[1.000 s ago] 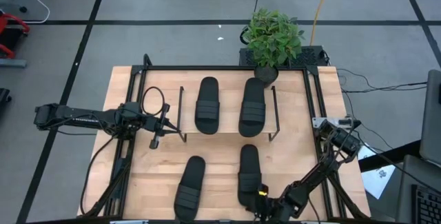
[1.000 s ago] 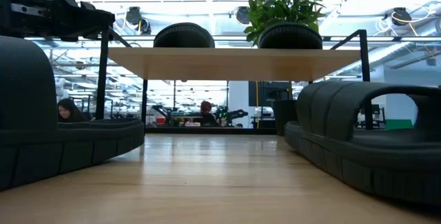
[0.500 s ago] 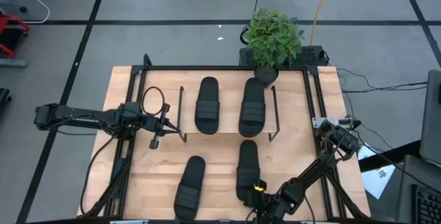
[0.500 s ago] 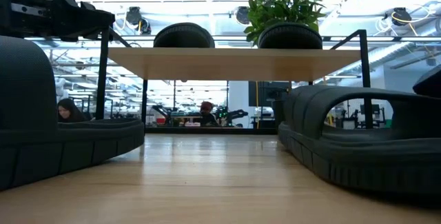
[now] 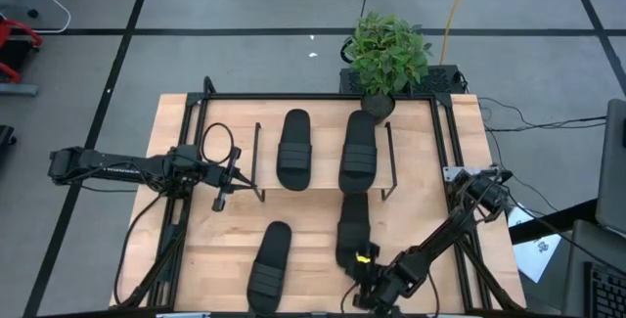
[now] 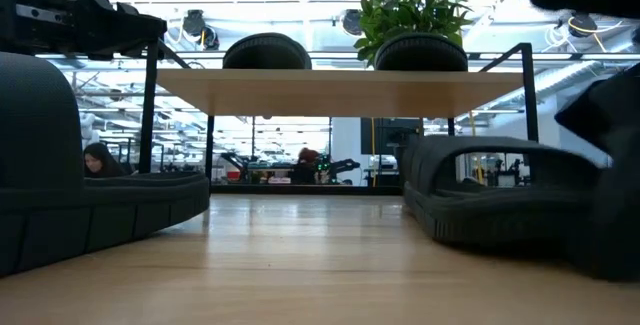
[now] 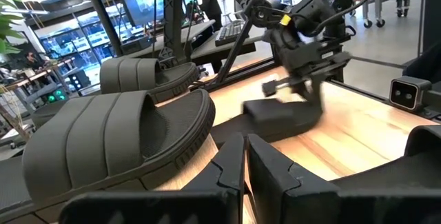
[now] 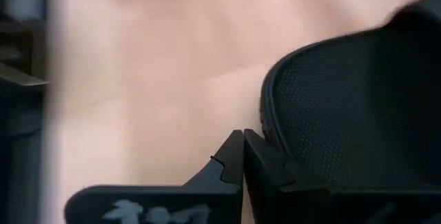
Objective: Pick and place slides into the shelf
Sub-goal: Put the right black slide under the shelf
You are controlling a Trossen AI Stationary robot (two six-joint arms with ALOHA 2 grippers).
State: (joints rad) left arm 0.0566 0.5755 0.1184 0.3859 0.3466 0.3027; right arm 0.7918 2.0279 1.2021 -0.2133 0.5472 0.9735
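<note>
Two black slides lie flat on top of the shelf, a wooden board on a black wire frame. Two more rest sole-down on the table: one near-left, one in front of the shelf, its far end at the shelf's near edge. My right gripper is shut at this slide's near end; the low view shows the slide beneath the board. My left gripper waits shut at the table's left, level. My right gripper pushes with its shut fingers against the rim of the slide's near end. The fingers slant down from the table's right side, roughly across the slide's length. The slide lies flat on its sole on the table.
A potted plant stands at the far edge behind the shelf. A cable loop lies by the left gripper. Black rails run along the table's sides. Bare wood lies between the two lower slides.
My right gripper has moved toward the far edge and tipped, staying shut. The slide before it has slid flat along the table toward the shelf, its far end now at the board's near edge.
</note>
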